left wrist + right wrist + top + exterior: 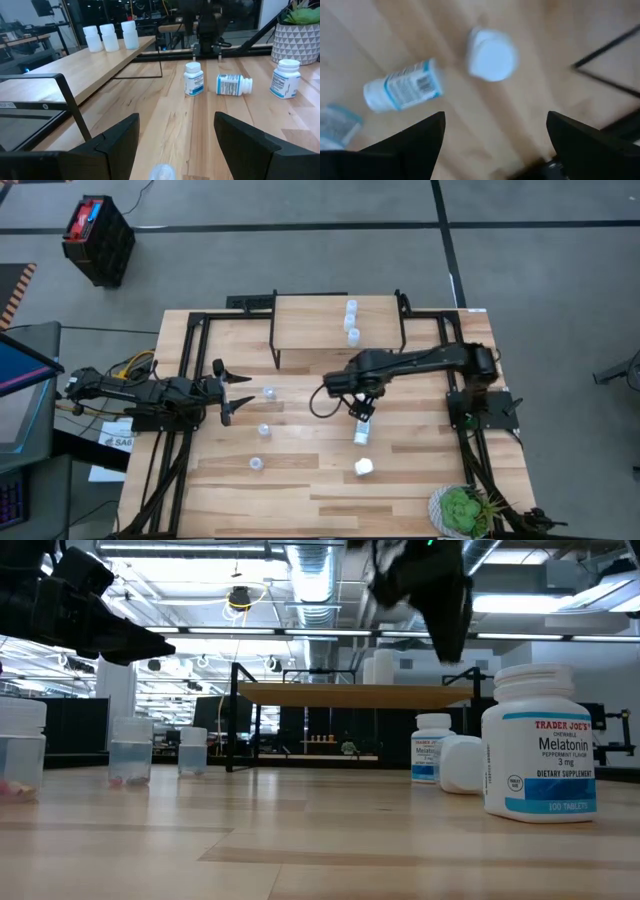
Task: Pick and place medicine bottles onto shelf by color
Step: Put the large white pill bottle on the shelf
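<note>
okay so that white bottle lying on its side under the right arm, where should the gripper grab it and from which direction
Grip the tipped white bottle across its round labelled body, coming straight down from above. It lies flat on the table, so its sides are exposed, and an upright bottle stands close beside its cap end. The right gripper, open, hovers over them.

Three white bottles (351,320) are crowding the shelf's (310,320) right half, leaving its left half free. On the worktop (300,500), three pale bottles (264,430) are dotting the left-centre, white bottles (362,450) are cluttering the middle, and a plant (462,510) is blocking the near right corner.
</note>
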Controlling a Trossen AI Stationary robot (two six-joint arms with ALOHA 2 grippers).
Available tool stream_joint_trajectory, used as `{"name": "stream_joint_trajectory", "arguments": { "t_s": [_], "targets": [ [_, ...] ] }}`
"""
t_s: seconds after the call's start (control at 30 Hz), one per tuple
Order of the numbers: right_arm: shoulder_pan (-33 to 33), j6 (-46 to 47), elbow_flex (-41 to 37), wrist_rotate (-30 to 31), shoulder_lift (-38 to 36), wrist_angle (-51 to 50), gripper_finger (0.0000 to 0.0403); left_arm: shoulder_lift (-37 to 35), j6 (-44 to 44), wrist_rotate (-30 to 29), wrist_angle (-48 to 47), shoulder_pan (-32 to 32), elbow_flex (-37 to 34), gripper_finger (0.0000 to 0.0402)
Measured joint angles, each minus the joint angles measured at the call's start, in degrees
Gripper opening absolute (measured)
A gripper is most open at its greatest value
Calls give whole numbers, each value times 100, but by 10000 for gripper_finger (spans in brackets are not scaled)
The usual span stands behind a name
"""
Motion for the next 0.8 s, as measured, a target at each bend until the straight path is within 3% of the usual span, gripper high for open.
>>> {"name": "stream_joint_trajectory", "arguments": {
  "t_s": [0.13,0.33,0.6,0.8],
  "targets": [
    [341,615,-32,979,-545,-2,370,0,0,0,12,-2,0,245],
    [975,1763,-588,1755,-1365,-2,369,-2,0,0,13,-1,0,245],
    [1172,2718,-2306,1684,-2492,288,368,-2,-46,0,15,0,0,245],
    [950,1871,-3026,1517,-2818,2265,370,-2,-4,0,15,0,0,245]
  ]
}}
